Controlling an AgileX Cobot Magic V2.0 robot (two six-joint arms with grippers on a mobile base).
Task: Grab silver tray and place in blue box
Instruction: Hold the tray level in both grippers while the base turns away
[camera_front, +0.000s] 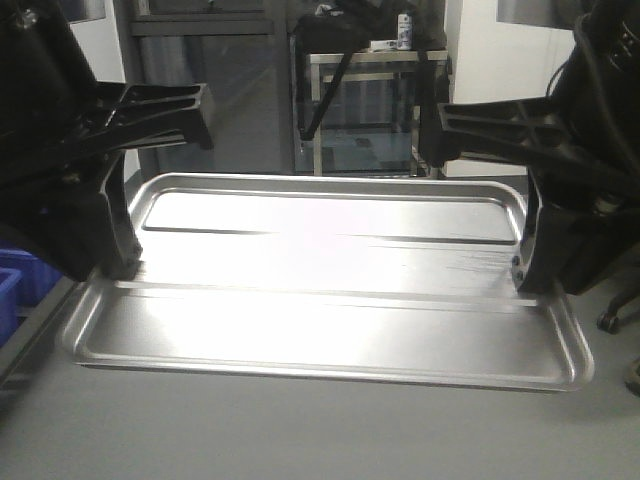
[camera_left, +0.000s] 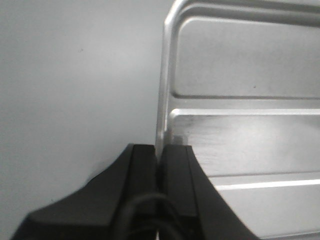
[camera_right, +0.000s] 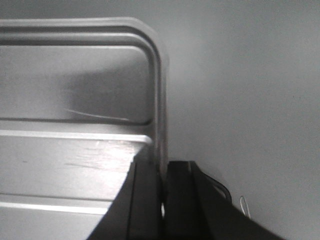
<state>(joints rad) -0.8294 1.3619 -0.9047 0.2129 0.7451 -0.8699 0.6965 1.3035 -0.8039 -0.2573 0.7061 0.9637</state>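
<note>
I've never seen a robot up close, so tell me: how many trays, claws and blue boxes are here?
silver tray: 1
grippers clamped on its rim (left gripper, right gripper): 2
blue boxes, only partly in view: 2
Total: 5

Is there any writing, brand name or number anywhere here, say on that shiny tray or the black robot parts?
No text can be read.
The silver tray is bare metal, unmarked in every view.
The left gripper and right gripper show no lettering.
The small white container on the far metal stand may carry a label, but it is too small and blurred to read.
</note>
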